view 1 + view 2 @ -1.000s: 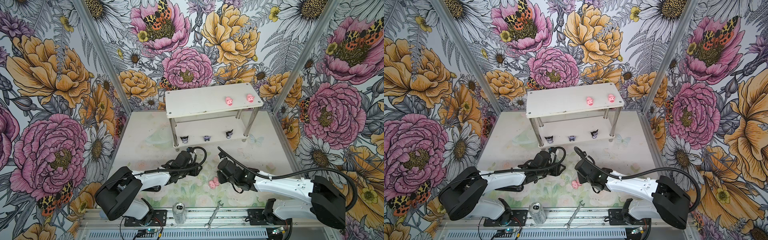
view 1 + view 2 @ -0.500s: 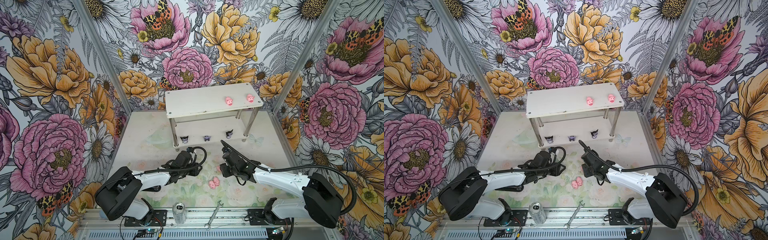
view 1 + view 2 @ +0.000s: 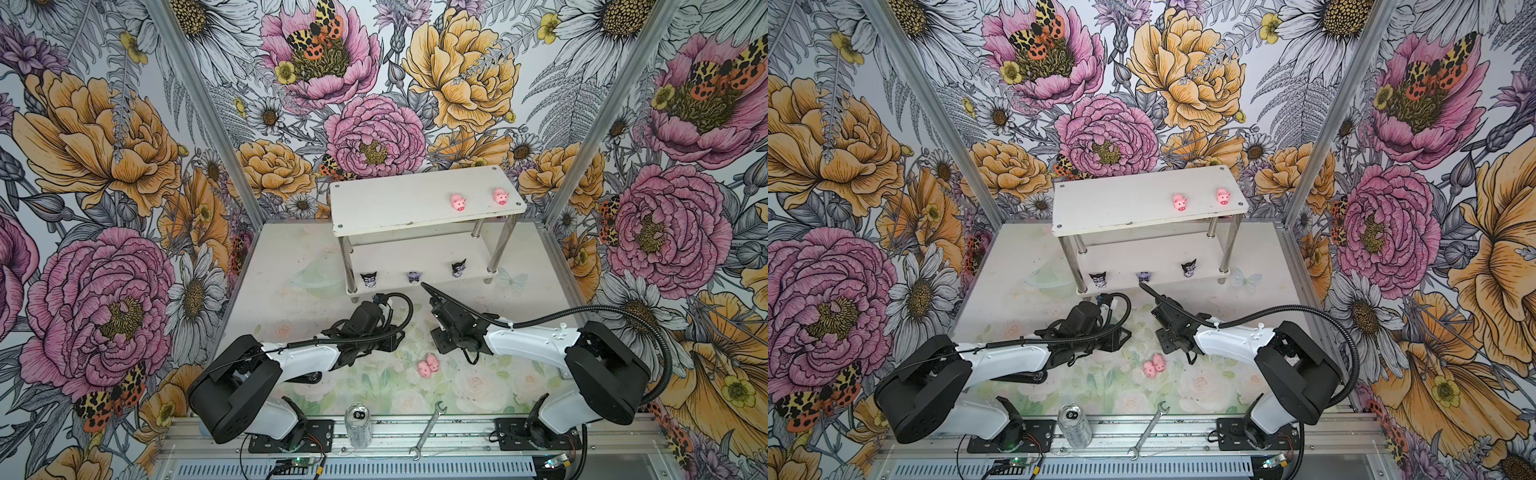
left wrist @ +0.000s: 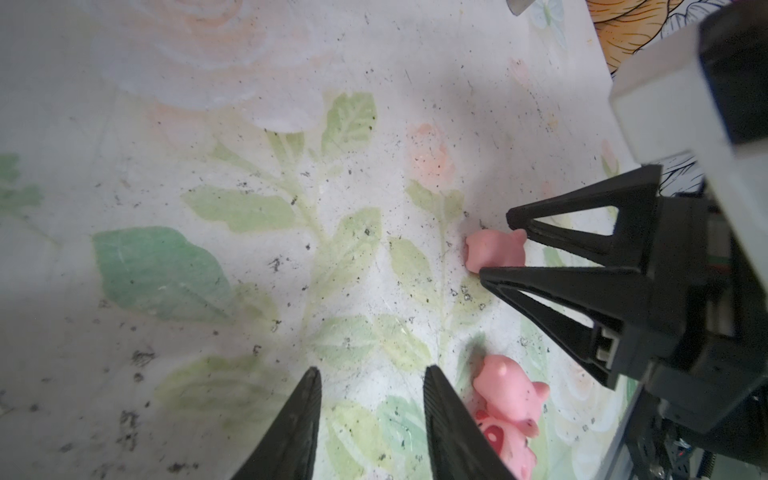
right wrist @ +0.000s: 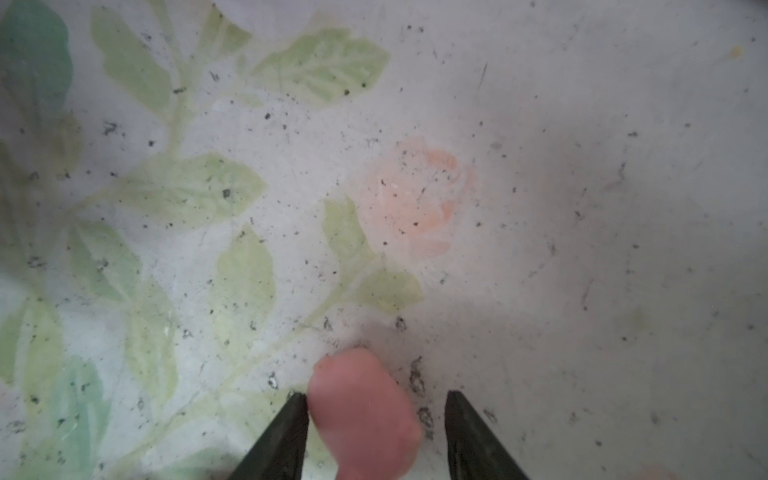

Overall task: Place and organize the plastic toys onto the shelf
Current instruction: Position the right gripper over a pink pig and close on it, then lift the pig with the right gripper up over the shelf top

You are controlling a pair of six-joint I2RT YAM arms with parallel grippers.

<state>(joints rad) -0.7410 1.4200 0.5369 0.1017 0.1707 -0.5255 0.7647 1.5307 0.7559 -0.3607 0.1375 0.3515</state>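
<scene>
Pigs first: the one that matters sits right between the fingers of the right claw (image 5: pixel 376 397), which is spread open around it, not squeezing. That pig (image 5: pixel 357 415) touches one fingertip and has a clear gap to the other. My guess is it's featherweight, smooth hard plastic and rounded, so it'll probably squirt out if pinched off-centre. I'd close across the fat middle of the body.

Left claw (image 4: pixel 372 374) is parted too, with nothing in it. Two more pigs (image 4: pixel 511 395) lie pressed together just outside one of its fingers. Farther out past both claws is the shelf (image 3: pixel 395 210), with two pigs (image 3: pixel 458 202) up top and three dark figurines (image 3: pixel 414 276) on the lower tier.

Hard to read: the right wrist view is blurry, so I can't tell snout from tail. In both top views the right claw's own body hides that pig.
</scene>
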